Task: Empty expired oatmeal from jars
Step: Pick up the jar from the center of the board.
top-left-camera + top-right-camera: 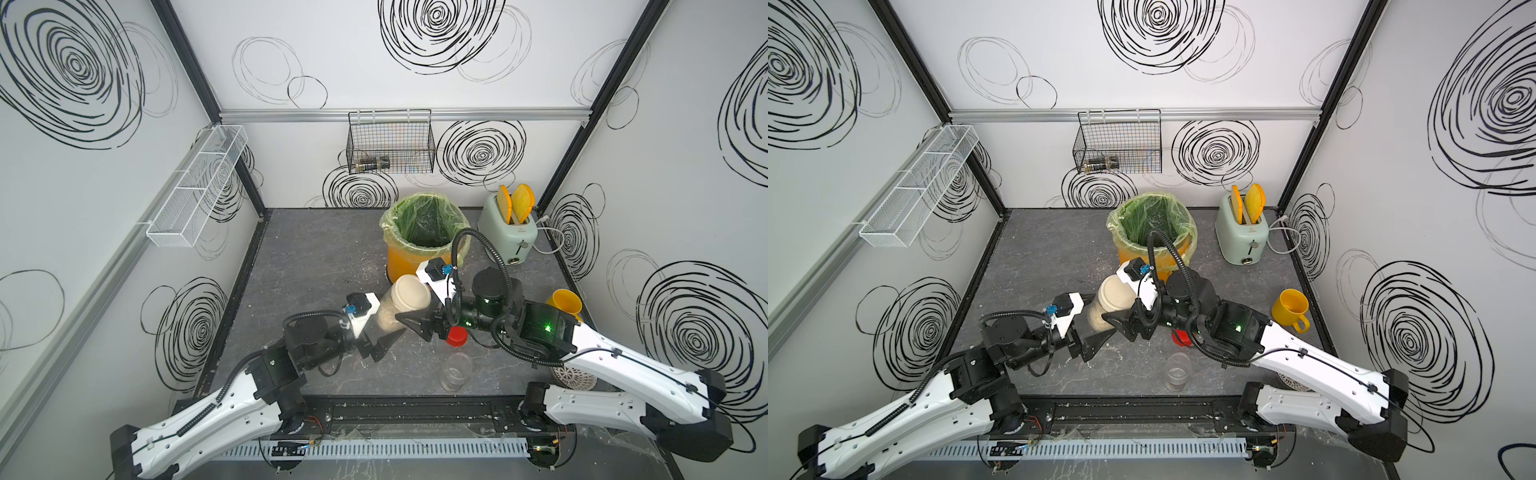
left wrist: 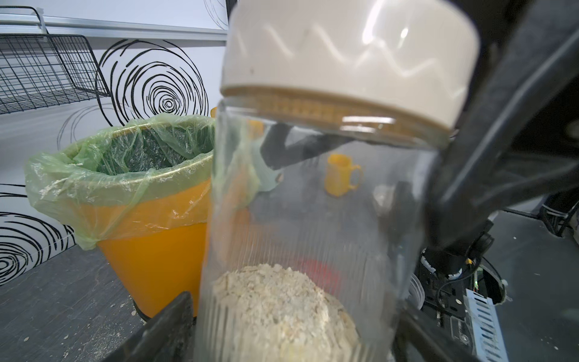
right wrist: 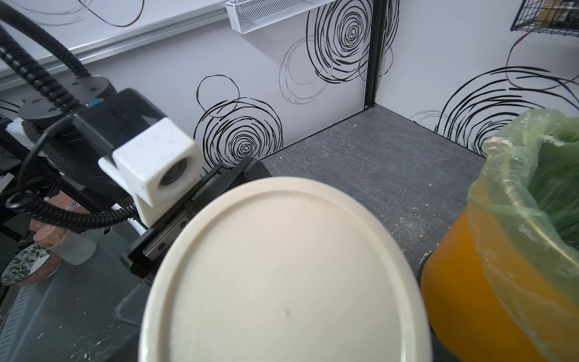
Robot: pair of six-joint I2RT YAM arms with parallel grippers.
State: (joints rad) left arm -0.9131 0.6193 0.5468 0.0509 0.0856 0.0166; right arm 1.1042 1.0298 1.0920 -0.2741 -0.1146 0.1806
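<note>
Bimanual workspace in both top views. The wide jar, clear-walled, is held up above the middle of the grey table, just in front of the yellow bin with its green liner. Its beige lid is still on. The oatmeal forms a pale flaky heap in the bottom of this jar, with the upper part clear. The left gripper is spread wide and clasps the jar's lower body, 1 finger on each side. The right gripper is set around the lid. Its near finger lies against the lid's side and its far finger is largely hidden, so the jaws read as closed on the lid. The jar's base does not touch the table. The slim jar stands uncapped and apart, nearer the front edge, with no oatmeal visible inside. Its red cap lies on the table just behind it, partly under the right arm. A yellow cup and a toaster stand to the right, and loose flakes dot the table
</note>
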